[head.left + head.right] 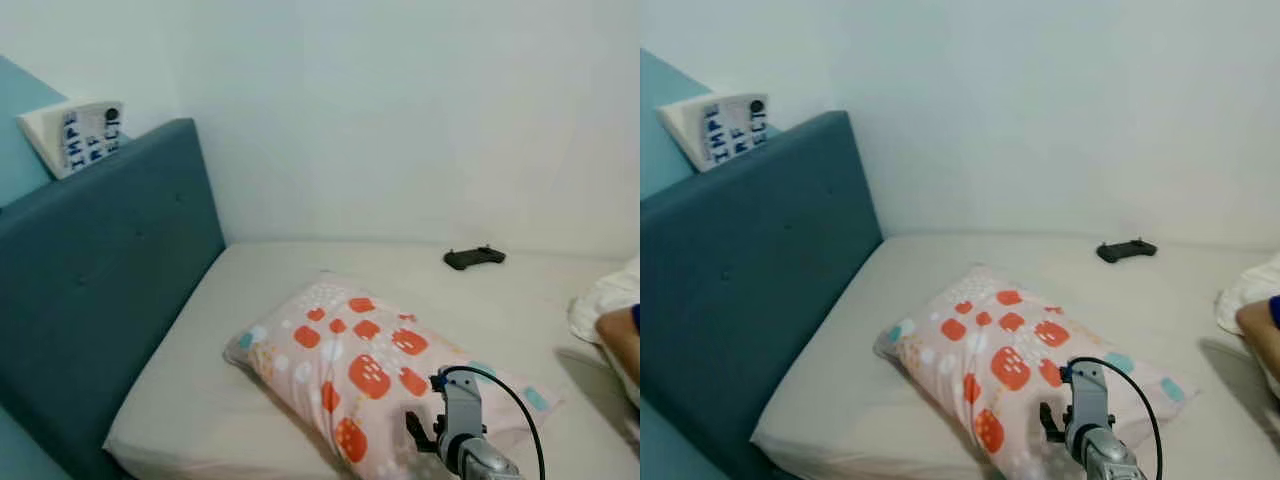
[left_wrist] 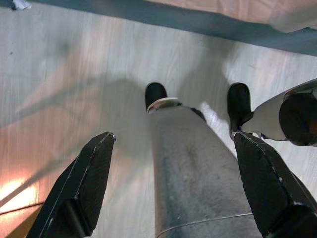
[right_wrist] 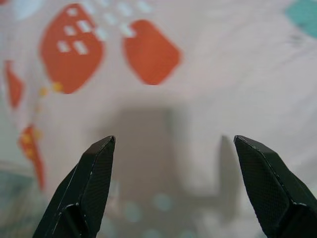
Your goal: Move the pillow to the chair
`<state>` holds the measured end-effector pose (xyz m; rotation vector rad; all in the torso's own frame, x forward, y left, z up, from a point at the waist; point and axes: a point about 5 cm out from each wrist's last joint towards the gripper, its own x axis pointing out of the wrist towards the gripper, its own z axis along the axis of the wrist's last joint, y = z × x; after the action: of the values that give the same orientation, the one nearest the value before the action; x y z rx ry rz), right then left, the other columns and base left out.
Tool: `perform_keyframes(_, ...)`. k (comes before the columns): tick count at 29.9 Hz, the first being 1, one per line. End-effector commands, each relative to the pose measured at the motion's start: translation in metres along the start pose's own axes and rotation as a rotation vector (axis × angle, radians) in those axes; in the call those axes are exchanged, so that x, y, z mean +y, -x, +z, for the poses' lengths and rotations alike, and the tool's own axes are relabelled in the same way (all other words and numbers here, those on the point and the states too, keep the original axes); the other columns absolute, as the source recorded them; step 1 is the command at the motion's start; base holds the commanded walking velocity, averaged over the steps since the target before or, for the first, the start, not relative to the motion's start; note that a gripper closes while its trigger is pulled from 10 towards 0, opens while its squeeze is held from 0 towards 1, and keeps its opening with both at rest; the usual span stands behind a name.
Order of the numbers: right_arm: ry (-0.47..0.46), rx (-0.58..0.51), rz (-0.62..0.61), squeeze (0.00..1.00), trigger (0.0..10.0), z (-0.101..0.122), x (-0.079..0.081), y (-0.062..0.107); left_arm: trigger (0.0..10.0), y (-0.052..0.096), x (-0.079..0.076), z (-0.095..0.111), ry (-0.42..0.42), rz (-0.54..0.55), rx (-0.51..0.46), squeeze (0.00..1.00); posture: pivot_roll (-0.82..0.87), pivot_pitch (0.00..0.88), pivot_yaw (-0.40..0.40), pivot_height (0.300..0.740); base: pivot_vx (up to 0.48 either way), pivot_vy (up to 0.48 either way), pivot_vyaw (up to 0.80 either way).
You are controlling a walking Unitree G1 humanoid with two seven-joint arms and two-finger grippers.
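Right hand (image 3: 173, 183) low in front, fingers (image 3: 84, 193) spread wide, nothing between them, poised just over the near edge of the pillow (image 1: 370, 375); their shadow falls on the fabric. Right arm (image 1: 465, 440) with a black cable looped over the wrist.

Left hand (image 2: 173, 188) hangs by the robot's side, fingers spread, above a pale wood floor (image 2: 64, 89); the robot's silver leg (image 2: 193, 173) and black feet (image 2: 156, 94) lie below it.

Pillow: pink with orange patches, lying flat and askew on the bed (image 1: 200, 380), toward its near edge. Blue headboard (image 1: 100, 280) to the left, a white lettered box (image 1: 80, 133) on top of it.

At right edge, white bedding (image 1: 610, 305) and part of a person's limb (image 1: 622, 340).

Farthest, near the wall: a black controller (image 1: 475, 258) on the mattress.
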<state>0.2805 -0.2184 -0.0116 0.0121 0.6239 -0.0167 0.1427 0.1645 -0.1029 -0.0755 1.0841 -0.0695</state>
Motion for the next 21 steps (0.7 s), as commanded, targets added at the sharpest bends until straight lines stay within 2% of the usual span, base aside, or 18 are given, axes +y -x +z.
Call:
perform_keyframes(1, -0.004, 0.025, 0.0, 0.0, 10.0, -0.0042, 0.0055, -0.0007, 10.0, 0.001, 0.0055, -0.0009, 0.001, 0.012, 0.004, 0.0, -0.13, 0.026, 0.013, 0.74, 0.0, 0.0, 0.0)
perform_keyframes(13, -0.003, 0.052, -0.026, 0.0, 10.0, -0.0067, 0.0048, -0.0007, 10.0, 0.0015, 0.0062, -0.0032, 0.005, 0.01, 0.007, 0.0, -0.13, 0.031, 0.011, 0.74, 0.0, 0.0, 0.0)
perform_keyframes(21, -0.023, 0.069, -0.033, 0.0, 10.0, -0.0083, 0.0044, -0.0007, 10.0, 0.0015, 0.0056, -0.0036, 0.003, 0.008, 0.009, 0.0, -0.13, 0.032, 0.008, 0.74, 0.0, 0.0, -0.71)
